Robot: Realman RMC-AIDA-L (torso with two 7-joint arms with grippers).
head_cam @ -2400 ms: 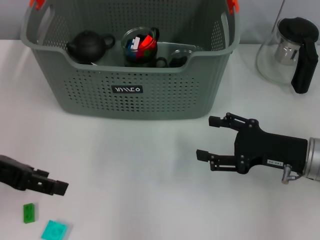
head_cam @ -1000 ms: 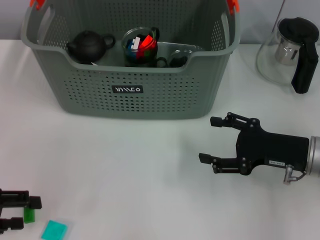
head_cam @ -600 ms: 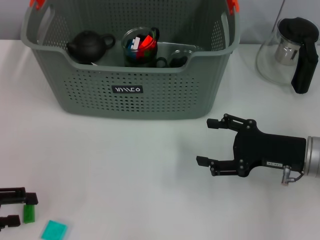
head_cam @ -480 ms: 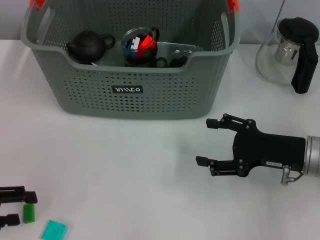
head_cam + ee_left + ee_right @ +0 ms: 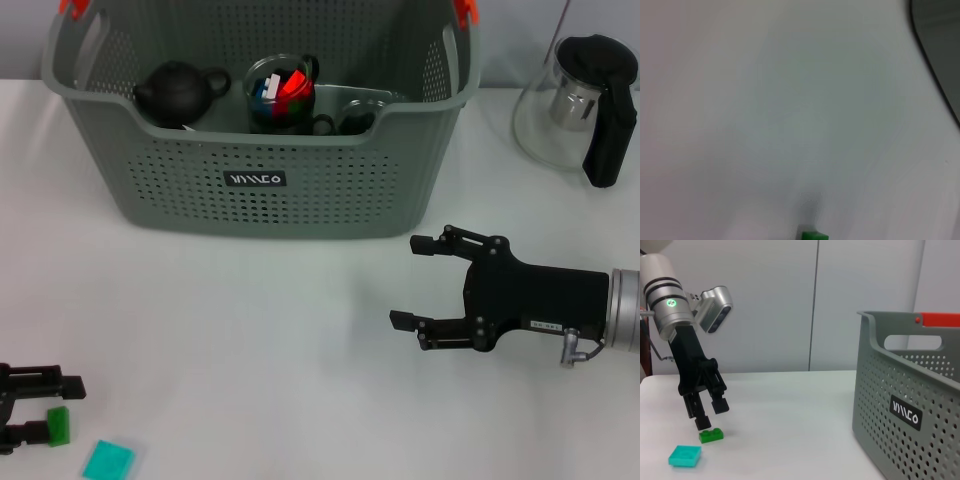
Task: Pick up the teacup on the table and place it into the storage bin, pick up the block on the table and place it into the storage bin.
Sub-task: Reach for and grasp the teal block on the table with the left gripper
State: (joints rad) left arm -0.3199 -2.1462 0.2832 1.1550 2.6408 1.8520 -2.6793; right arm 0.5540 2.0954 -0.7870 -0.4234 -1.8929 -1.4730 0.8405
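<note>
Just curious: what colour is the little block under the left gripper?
Bright green block, clearest in the right wrist view.

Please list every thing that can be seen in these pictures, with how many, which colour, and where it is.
storage bin: one, grey-green with orange handle ends, far side of the table.
teapot: one, black, inside the bin, left part.
glass cup: one, clear, holding red, blue and white pieces, middle of the bin.
glass pitcher: one, clear with black handle, far right.
green block: one, green, near left corner.
teal tile: one, teal, beside the green block, nearer the robot.
table: one, white.
left gripper: black, open, just above the green block.
right gripper: black, open, empty, in front of the bin.
</note>
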